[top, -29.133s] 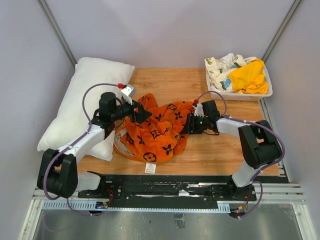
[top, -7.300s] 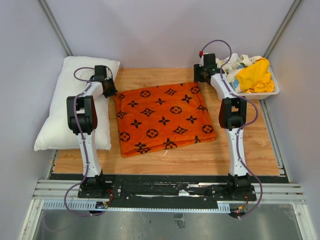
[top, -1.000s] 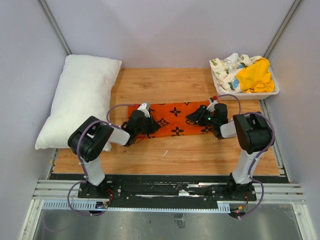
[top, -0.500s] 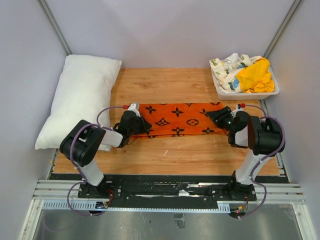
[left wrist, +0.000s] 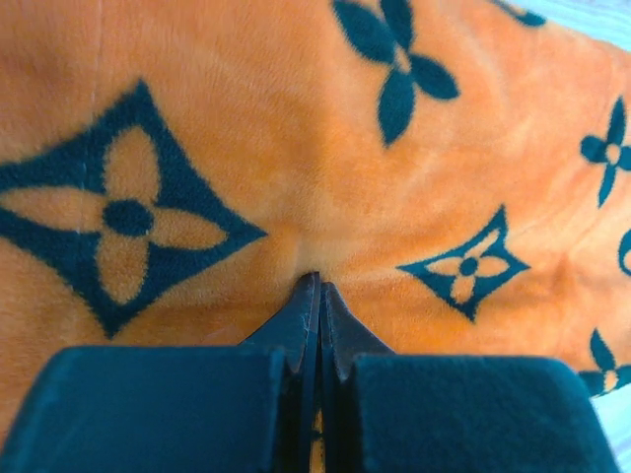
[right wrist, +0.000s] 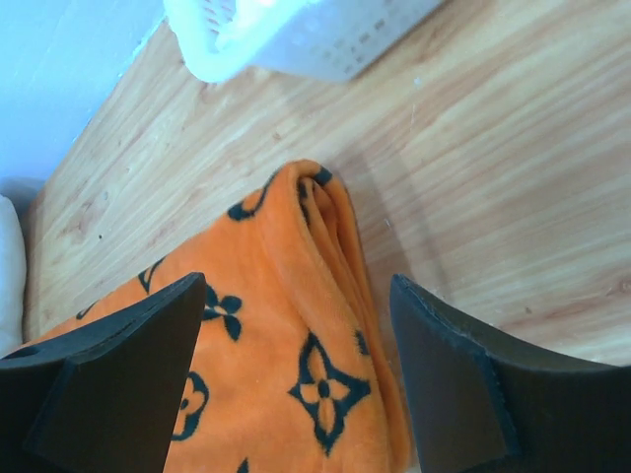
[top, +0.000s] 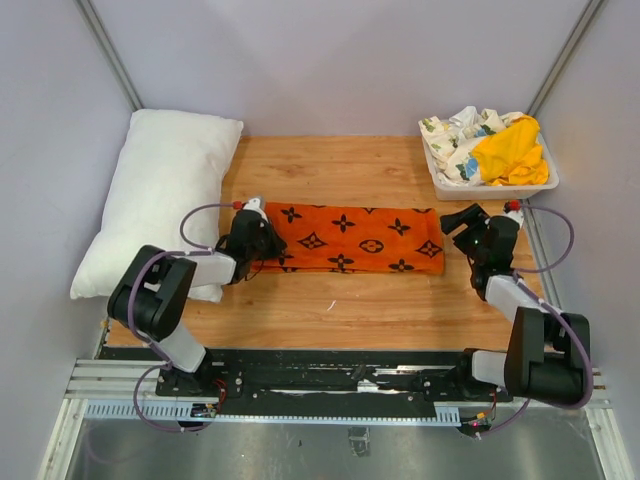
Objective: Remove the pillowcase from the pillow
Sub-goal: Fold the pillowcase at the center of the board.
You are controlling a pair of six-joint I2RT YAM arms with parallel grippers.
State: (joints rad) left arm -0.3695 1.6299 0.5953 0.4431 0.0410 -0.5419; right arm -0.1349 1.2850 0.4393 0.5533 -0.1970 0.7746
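The orange pillowcase (top: 355, 238) with black motifs lies folded into a long flat strip across the middle of the table. It is off the plump white pillow (top: 165, 200), which lies bare along the left wall. My left gripper (top: 260, 240) is at the strip's left end. In the left wrist view its fingers are shut together, and the tips (left wrist: 317, 284) press into the pillowcase (left wrist: 296, 148). My right gripper (top: 462, 224) stands just past the strip's right end. Its jaws are wide open on either side of the pillowcase's folded end (right wrist: 315, 296), with nothing held.
A white basket (top: 490, 186) at the back right holds a yellow cloth (top: 505, 150) and a white floral cloth (top: 450, 135). The basket's corner (right wrist: 296, 39) shows in the right wrist view. Grey walls close in the left, right and back.
Both grippers have slid outward along the strip, the left to the left end and the right past the right end. The right jaws have opened wide. The strip now lies a little further left.
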